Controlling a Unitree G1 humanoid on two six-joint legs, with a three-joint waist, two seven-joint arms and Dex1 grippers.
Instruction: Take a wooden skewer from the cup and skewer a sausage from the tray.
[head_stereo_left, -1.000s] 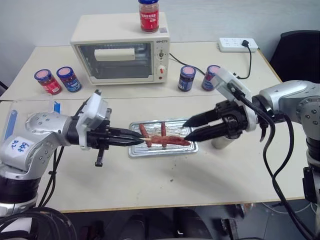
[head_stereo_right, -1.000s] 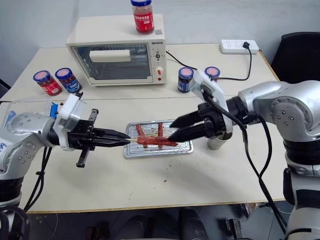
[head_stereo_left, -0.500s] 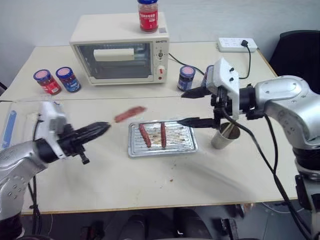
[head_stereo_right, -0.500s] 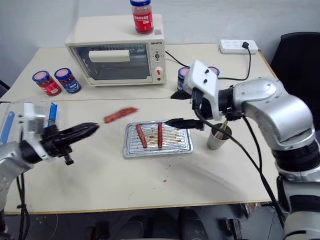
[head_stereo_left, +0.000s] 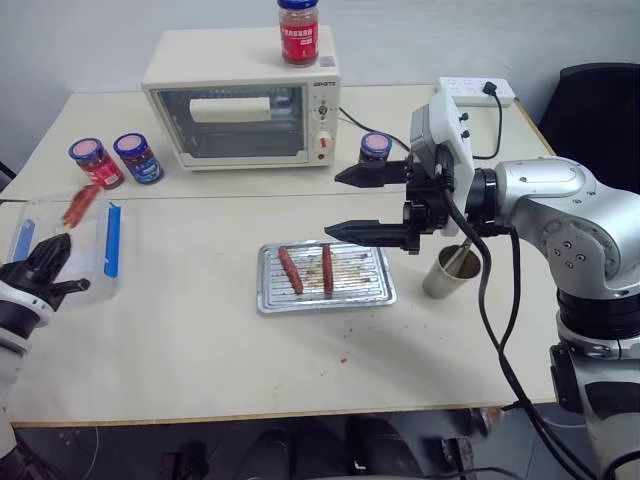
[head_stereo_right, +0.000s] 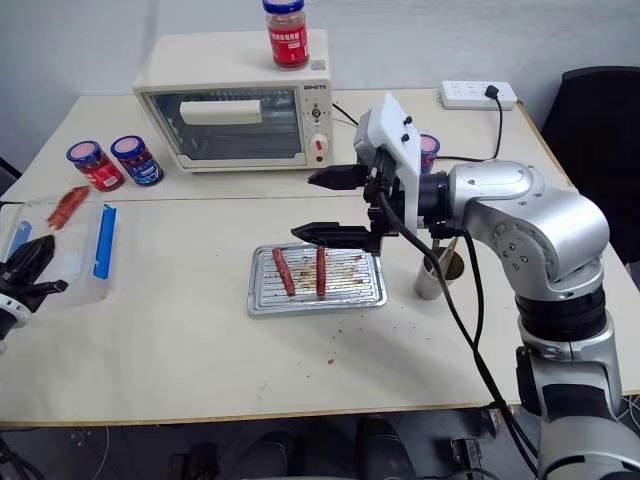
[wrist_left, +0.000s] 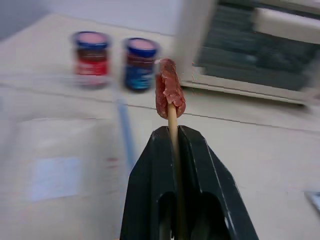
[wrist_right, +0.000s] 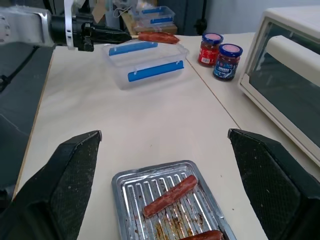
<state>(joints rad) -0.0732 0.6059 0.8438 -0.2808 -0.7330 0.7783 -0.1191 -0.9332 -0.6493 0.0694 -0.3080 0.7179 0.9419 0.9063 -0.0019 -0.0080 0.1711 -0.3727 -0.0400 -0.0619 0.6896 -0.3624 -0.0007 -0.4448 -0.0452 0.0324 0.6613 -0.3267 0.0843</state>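
Over the clear box (head_stereo_left: 70, 250) at far left, the left gripper (wrist_left: 176, 137) clamps the skewer (wrist_left: 173, 131) with the sausage (wrist_left: 169, 95) already impaled, so the task looks essentially complete; the right gripper (head_stereo_left: 335, 205) hangs empty, jaws apart, above the tray (head_stereo_left: 325, 298).

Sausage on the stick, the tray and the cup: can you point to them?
Sausage (wrist_left: 169, 95), left wrist view, its middle.
Tray (head_stereo_left: 268, 300), left eye view, its left rim.
Cup (head_stereo_left: 438, 280), left eye view, its side wall.

Shiny ridged metal tray (head_stereo_left: 375, 290), clear plastic box (head_stereo_left: 55, 215), wooden skewer (wrist_left: 173, 125)
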